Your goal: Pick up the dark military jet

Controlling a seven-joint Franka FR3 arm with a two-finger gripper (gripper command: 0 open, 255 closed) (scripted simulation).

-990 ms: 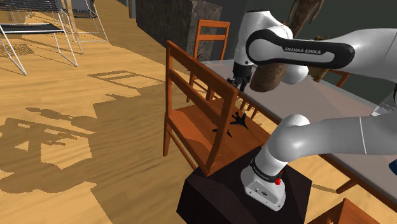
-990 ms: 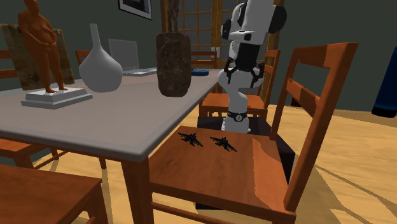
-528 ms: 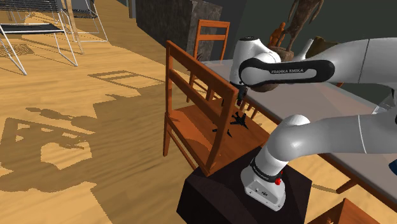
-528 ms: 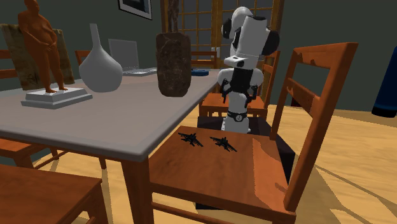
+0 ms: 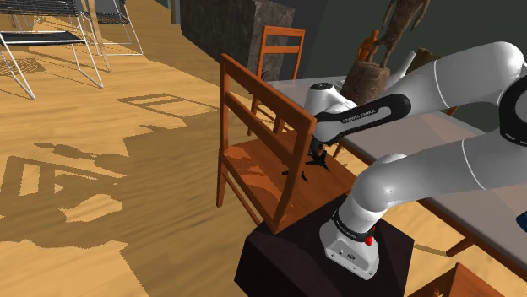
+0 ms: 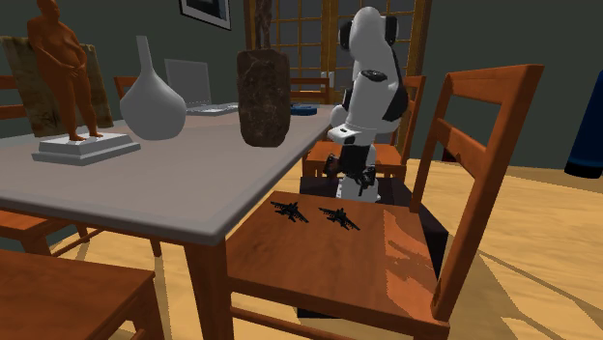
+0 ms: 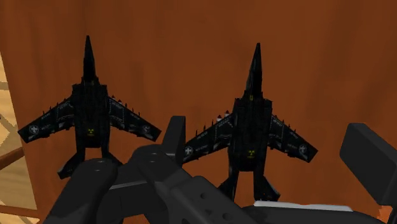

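Observation:
Two dark military jets lie side by side on the wooden chair seat (image 6: 319,266). One jet (image 6: 340,216) is nearer the chair's back, the other jet (image 6: 290,211) nearer the table. My gripper (image 6: 356,184) hangs low just behind them, pointing down at the seat. In the wrist view the gripper (image 7: 270,143) is open, its fingers (image 7: 173,133) standing wide apart. One jet (image 7: 251,130) lies between them, untouched. The second jet (image 7: 89,121) lies outside the fingers. In the shoulder view the gripper (image 5: 317,153) hovers right over a jet (image 5: 319,163).
The chair's tall slatted back (image 6: 473,145) rises beside the jets. The grey table (image 6: 145,188) overhangs the seat's other side, carrying a white vase (image 6: 153,97), a dark rough cylinder (image 6: 263,97), a brown statue (image 6: 63,72) and a laptop (image 6: 188,87). My stand (image 5: 296,261) adjoins the chair.
The arm has swung down, and the gripper has dropped from well above the chair to just over the seat and the jets. The jets have not moved.

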